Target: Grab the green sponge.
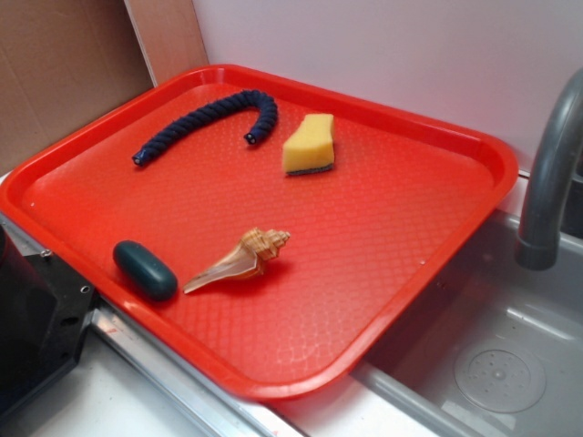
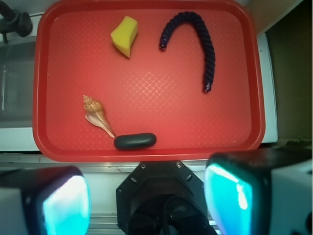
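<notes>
1. Red plastic tray (image 1: 437, 228) with a textured floor, resting partly over a grey sink (image 1: 510, 364); grey faucet (image 1: 547, 182) at about 3 o'clock in the exterior view.
2. Green sponge (image 1: 309, 145): yellow foam block with waisted sides and a thin dark scouring layer showing along its lower edge, lying on the tray floor at about 12 o'clock from the tray's centre in the exterior view, and at about 11 o'clock (image 2: 124, 35) in the wrist view. Touched by nothing.
3. Dark blue twisted rope (image 1: 211, 118), bent in a hook, at 10 to 11 o'clock in the exterior view, near the sponge but apart from it.
4. Spiral seashell (image 1: 241, 262) at about 7 o'clock, pointed tail aimed toward the dark green oval lump (image 1: 145, 269) just beside it near the tray's rim; touching or a hair apart, hard to tell.
5. Gripper (image 2: 146, 200) at 6 o'clock in the wrist view, off the tray's near rim, well apart from the sponge. Fingers (image 2: 66, 205) spread wide with glowing cyan pads, nothing between them.
6. Black robot body (image 1: 36, 319) at 8 o'clock in the exterior view.
</notes>
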`<state>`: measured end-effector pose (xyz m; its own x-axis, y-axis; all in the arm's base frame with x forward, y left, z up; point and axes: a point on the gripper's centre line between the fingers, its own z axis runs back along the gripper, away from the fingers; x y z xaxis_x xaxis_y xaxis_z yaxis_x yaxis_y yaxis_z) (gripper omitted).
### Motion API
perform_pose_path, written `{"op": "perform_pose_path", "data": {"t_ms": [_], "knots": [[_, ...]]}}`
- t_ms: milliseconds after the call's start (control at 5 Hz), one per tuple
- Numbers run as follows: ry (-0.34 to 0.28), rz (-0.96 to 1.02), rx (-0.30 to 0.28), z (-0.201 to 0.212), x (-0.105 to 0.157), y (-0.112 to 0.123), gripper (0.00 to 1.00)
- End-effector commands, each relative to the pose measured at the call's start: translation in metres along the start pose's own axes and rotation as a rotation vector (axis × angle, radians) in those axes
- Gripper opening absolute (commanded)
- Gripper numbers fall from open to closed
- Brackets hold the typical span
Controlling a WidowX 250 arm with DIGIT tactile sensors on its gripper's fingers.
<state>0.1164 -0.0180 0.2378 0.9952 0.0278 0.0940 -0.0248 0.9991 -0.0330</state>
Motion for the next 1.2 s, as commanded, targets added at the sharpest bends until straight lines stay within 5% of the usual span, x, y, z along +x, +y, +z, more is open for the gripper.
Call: {"op": "perform_pose_path", "data": {"t_ms": [0,200,400,600,800,1000], "knots": [[0.0,0.0,0.0,0.0,0.0,0.0,1.0],[-0.025,0.195,-0.035,-0.046,0.045,-0.017,1.0],[-0.001,0.204,-0.155,-0.054,0.094,-0.031,1.0],[-0.136,0.441,-0.21,-0.07,0.144,-0.028,1.0],[-0.198,0.626,-0.182,-0.097,0.183,-0.021,1.0],[-0.184,0.694,-0.11,-0.135,0.196,-0.005,1.0]]}}
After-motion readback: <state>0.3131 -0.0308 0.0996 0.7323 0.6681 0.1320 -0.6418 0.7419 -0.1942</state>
